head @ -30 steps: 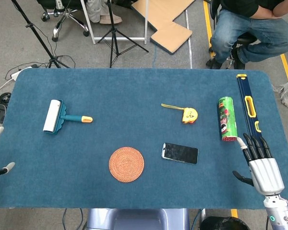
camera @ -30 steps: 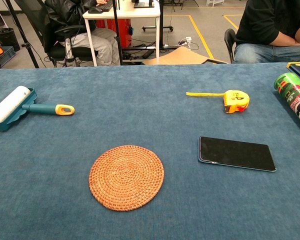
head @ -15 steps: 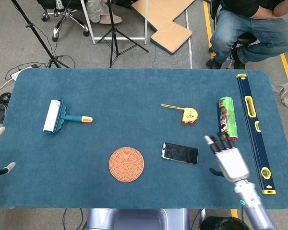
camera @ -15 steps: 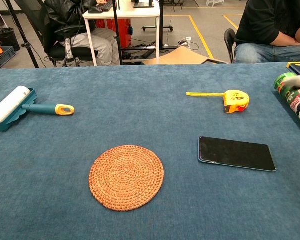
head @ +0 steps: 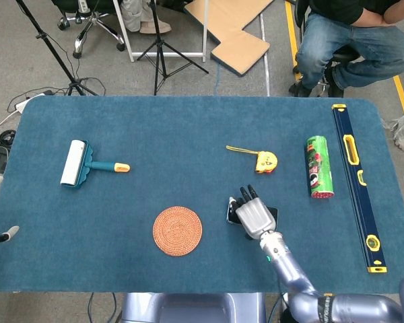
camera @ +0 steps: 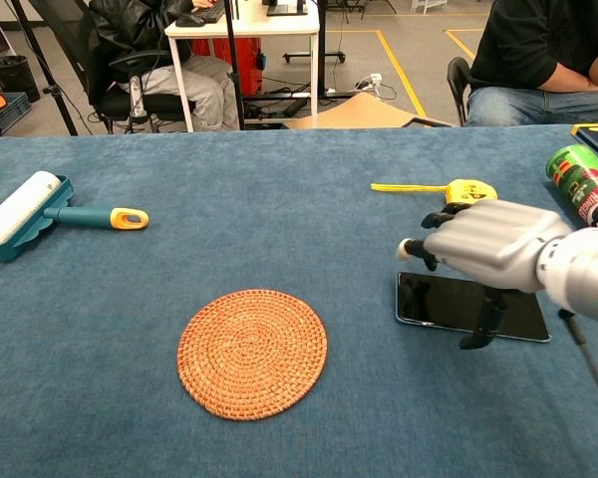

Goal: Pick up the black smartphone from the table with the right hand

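Note:
The black smartphone (camera: 437, 300) lies flat on the blue table, right of centre. In the head view only its ends show, and the phone (head: 273, 215) is mostly covered by my right hand (head: 254, 213). In the chest view the right hand (camera: 488, 255) hovers just above the phone, fingers spread and pointing left. Its thumb hangs down to the phone's near edge; whether it touches cannot be told. It holds nothing. Only fingers of my left hand (head: 4, 236) show at the table's left edge; they lie apart and hold nothing.
A woven round coaster (head: 178, 231) lies left of the phone. A yellow tape measure (head: 264, 161) sits just behind it. A green can (head: 318, 167) and a long level (head: 353, 168) lie to the right, a lint roller (head: 77, 163) far left. A person sits beyond the table.
My right hand has swept left from the table's right edge, past the green can, and now hangs over the phone. The phone and the left hand have not moved.

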`<state>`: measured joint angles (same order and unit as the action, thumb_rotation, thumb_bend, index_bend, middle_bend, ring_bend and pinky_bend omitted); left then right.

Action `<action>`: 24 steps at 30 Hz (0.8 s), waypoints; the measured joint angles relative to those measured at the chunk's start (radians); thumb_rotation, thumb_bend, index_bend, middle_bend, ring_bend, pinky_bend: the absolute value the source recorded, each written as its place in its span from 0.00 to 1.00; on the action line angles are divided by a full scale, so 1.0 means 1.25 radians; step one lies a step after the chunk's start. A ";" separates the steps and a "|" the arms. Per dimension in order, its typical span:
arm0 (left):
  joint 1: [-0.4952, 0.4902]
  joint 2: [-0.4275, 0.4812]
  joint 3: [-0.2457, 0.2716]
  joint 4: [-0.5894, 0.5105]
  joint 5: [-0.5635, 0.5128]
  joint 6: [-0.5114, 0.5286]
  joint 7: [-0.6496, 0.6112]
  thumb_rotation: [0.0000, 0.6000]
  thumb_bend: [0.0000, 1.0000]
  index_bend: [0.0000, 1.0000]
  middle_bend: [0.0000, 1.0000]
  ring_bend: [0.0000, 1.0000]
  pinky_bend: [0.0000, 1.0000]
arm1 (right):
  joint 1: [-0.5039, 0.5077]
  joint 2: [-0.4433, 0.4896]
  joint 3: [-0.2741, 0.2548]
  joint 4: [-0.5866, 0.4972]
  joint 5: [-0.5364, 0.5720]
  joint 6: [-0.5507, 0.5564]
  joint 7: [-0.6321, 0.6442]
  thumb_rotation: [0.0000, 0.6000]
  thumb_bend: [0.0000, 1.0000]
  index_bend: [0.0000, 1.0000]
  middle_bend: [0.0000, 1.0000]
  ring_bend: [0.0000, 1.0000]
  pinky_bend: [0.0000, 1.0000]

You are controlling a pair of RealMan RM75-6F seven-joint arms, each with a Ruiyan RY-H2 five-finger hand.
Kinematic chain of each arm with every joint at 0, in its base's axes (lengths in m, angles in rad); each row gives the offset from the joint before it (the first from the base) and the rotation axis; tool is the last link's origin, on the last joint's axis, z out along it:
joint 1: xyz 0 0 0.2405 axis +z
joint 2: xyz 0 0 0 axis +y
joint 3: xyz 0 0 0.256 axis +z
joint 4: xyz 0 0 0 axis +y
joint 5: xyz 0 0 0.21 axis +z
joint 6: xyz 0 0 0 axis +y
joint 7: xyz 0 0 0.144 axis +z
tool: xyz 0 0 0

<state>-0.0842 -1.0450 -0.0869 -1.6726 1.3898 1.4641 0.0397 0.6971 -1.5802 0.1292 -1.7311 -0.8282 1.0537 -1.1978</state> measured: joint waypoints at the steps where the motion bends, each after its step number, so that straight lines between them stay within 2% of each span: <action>1: -0.001 0.000 0.000 0.000 0.000 -0.002 0.000 1.00 0.00 0.00 0.00 0.00 0.00 | 0.010 -0.010 0.002 0.003 0.020 0.009 -0.025 1.00 0.00 0.18 0.27 0.00 0.00; 5: -0.003 -0.001 0.002 -0.001 0.001 -0.005 0.004 1.00 0.00 0.00 0.00 0.00 0.00 | 0.049 -0.047 0.011 0.008 0.103 0.063 -0.116 1.00 0.00 0.19 0.27 0.00 0.00; 9: -0.004 -0.001 0.002 -0.003 0.004 -0.005 0.006 1.00 0.00 0.00 0.00 0.00 0.00 | 0.081 -0.079 0.016 0.013 0.154 0.109 -0.161 1.00 0.00 0.19 0.27 0.00 0.00; 24: -0.004 0.001 0.002 -0.005 0.003 -0.005 0.004 1.00 0.00 0.00 0.00 0.00 0.00 | 0.110 -0.097 0.015 0.029 0.239 0.152 -0.167 1.00 0.00 0.22 0.28 0.00 0.00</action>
<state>-0.0895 -1.0442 -0.0841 -1.6787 1.3938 1.4584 0.0449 0.8350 -1.7009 0.1475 -1.6951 -0.5300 1.2441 -1.4070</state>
